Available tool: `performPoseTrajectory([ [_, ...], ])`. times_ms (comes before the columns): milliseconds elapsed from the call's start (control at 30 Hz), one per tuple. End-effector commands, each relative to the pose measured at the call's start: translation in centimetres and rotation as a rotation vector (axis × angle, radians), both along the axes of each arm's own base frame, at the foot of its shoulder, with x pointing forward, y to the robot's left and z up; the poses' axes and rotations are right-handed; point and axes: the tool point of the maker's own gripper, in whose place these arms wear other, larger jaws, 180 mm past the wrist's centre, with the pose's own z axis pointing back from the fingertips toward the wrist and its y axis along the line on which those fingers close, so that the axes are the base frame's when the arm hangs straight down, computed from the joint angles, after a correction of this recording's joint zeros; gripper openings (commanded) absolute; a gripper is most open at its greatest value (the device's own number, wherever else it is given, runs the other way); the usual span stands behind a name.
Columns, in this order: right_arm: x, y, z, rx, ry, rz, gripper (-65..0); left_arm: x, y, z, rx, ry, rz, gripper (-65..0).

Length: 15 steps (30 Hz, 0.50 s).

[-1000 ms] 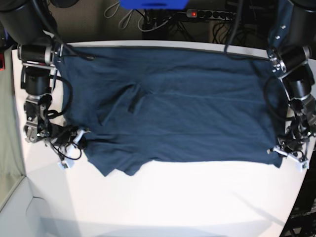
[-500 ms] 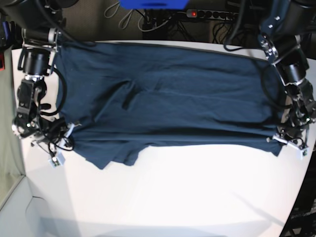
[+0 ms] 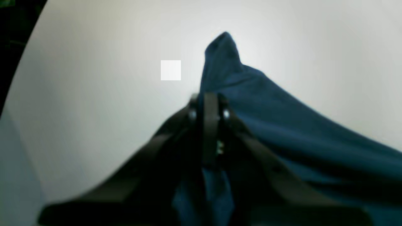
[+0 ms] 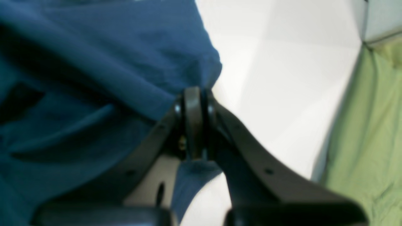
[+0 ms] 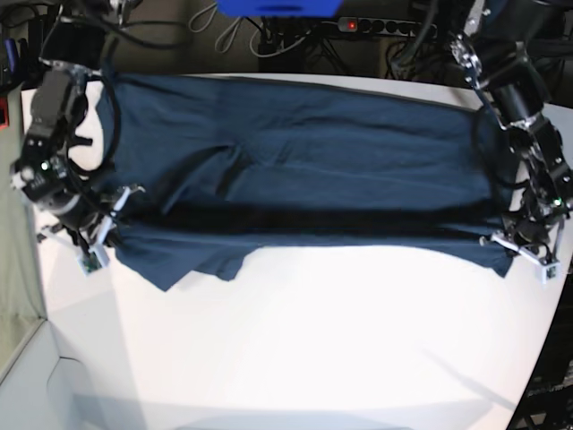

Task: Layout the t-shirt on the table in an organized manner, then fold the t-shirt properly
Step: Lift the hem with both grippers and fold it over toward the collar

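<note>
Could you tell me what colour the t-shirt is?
The t-shirt is plain dark navy blue, seen best in the base view.

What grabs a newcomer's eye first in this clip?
The t-shirt, stretched wide across the far half of the table. Next, both grippers pinching its near edge: the left gripper at the base view's right, the right gripper at its left, fingers shut on cloth.

Power strip (image 5: 380, 26), cables (image 5: 224, 31), green cloth (image 4: 370, 125)
</note>
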Motion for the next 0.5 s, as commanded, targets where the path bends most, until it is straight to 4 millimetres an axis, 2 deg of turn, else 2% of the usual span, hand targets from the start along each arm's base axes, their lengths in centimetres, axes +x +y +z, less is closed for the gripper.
performPoseTrajectory([
  [0,0.4,0.3,1.7,0.003,-0.060,0.010,-65.0,1.2,0.7,3.0,0.037,-0.084,-0.005,-64.7],
  [300,-3.0,0.5,-0.6,-0.002,0.009,0.016,-65.0,-2.3,0.7,3.6,0.127,-0.072,-0.027,-64.7],
  [467,-4.1,0.5,-0.8,-0.018,0.020,0.021,-65.0,-4.5,2.7,4.6,0.145,-0.097,0.035,-64.7],
])
